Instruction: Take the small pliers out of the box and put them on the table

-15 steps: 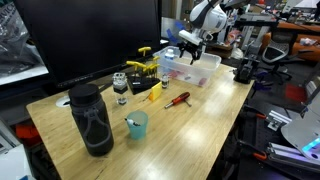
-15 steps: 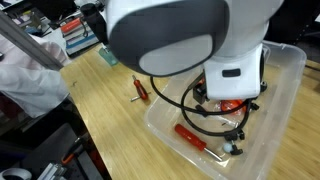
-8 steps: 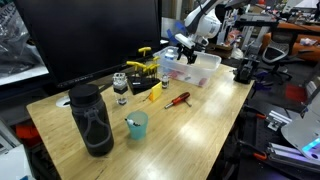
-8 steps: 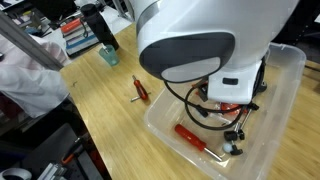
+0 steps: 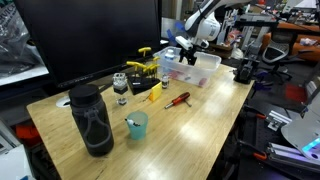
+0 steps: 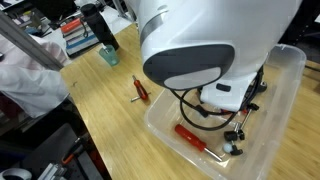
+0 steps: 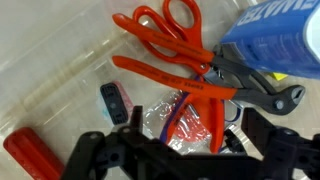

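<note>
Wrist view: gripper (image 7: 185, 148) lowered slightly, fingers wide, empty (small pliers (image 7: 175, 78) still in box (image 7: 50, 70)); grasp pending

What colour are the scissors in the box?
The scissors are orange-red, clearest in the wrist view.

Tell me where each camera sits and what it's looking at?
Exterior view: beyond the table end opposite the box, looking along it; the white arm shows.
Exterior view: close beside the box, looking down; the arm's bulky joint fills the picture.
Wrist view: above the box, looking in at the small pliers; the end effector edges the bottom.
Both exterior views share the red-handled tool on the table.
</note>
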{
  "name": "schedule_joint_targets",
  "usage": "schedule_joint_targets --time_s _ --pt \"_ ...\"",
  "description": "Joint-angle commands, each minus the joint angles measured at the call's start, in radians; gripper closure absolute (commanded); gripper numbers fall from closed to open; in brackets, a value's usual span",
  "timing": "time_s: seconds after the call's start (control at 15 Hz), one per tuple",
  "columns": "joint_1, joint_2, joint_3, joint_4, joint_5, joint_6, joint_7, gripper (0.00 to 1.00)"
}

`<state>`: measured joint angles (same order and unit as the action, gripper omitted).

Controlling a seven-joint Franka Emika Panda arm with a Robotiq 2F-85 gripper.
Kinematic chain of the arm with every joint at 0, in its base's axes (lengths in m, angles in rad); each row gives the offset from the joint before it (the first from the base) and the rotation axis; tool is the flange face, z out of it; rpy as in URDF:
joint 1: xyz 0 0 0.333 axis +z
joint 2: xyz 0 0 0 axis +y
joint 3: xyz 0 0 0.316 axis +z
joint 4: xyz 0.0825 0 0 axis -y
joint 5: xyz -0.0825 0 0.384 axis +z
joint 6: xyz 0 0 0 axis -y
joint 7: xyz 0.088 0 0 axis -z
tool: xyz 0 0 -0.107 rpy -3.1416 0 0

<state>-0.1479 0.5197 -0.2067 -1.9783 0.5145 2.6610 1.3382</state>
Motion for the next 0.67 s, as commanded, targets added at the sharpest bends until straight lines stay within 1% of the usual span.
schedule_joint_targets --time_s 0.0,0.13,0.6 --pt "0.0 0.025 -0.012 0.005 0.003 0.051 0.119 0.0" --pt "-0.02 0.052 0.004 0.02 0.018 0.046 0.153 0.0" --pt "-0.025 0.11 0.009 0.049 0.01 0.074 0.272 0.0"
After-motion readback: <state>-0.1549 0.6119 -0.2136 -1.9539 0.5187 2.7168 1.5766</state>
